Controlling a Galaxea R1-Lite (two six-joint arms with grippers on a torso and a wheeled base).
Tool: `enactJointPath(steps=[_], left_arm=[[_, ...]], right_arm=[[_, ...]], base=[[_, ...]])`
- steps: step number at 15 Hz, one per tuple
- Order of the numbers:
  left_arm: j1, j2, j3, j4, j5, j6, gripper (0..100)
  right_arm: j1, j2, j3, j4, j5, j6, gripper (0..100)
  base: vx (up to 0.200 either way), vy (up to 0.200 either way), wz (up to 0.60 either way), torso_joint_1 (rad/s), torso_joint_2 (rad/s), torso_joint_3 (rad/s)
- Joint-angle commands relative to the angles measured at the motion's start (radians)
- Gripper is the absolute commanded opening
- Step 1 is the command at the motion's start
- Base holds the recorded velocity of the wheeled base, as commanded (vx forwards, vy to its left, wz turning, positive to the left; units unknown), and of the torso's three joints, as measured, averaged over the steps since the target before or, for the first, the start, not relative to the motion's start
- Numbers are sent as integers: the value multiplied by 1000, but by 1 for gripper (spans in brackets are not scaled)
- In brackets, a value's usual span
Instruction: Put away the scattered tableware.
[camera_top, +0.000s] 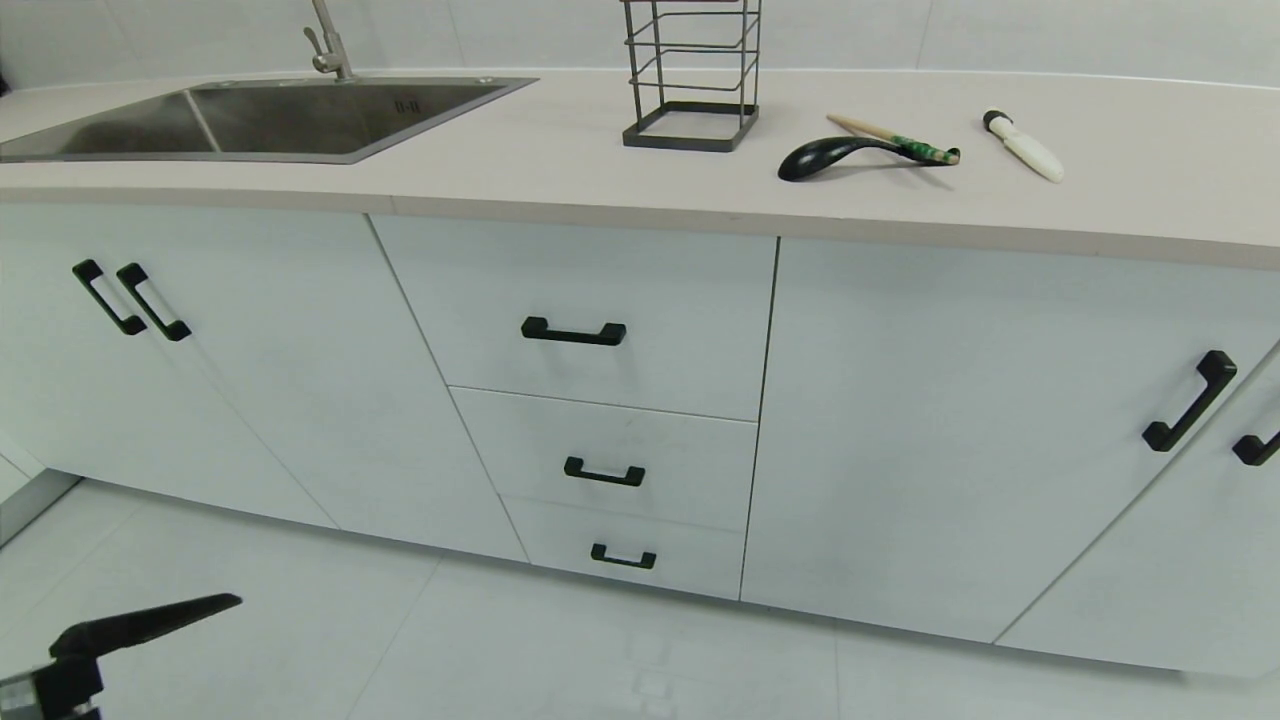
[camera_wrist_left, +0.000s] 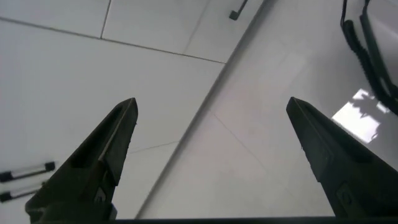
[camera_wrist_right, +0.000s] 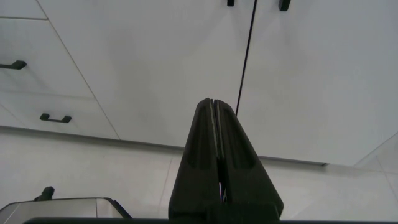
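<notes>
A black spoon (camera_top: 835, 156), chopsticks (camera_top: 893, 137) and a white-handled utensil (camera_top: 1026, 148) are seen scattered on the counter (camera_top: 560, 150) at one o'clock, the wire rack (camera_top: 680, 141) at their nine o'clock. Nothing is held: the left gripper (camera_wrist_left: 211, 102) is spread wide, the right gripper (camera_wrist_right: 215, 102) pressed closed. Approach is judged in hand; an arm must next be raised to the spoon.

Top of rack (camera_top: 690, 128) and faucet (camera_top: 330, 45) spout beyond upper edge
</notes>
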Motion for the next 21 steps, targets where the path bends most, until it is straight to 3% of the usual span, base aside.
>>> enactJointPath(steps=[1,2,4,7,11,14,17,21], left_arm=[[-84,195,-123,-1,29,112,100],[-141,261,-170,-1,49,150,100],[-233,402,-227,-7,75,158,100],[-239,590,-267,-81,61,163,100],[-231,823,-339,-110,-10,167,100],[-225,930,-422,-188,-8,149,100],[-226,987,-414,-276,39,75,100],[-229,1084,-404,-444,45,31,100]], right_arm=[[0,1,0,0,0,0,0],[0,1,0,0,0,0,0],[0,1,0,0,0,0,0],[0,1,0,0,0,0,0],[0,1,0,0,0,0,0],[0,1,0,0,0,0,0],[0,1,0,0,0,0,0],[0,1,0,0,0,0,0]], base=[[0,0,0,0,0,0],[0,0,0,0,0,0],[0,0,0,0,0,0],[0,0,0,0,0,0],[0,0,0,0,0,0],[0,0,0,0,0,0],[0,0,0,0,0,0],[0,0,0,0,0,0]])
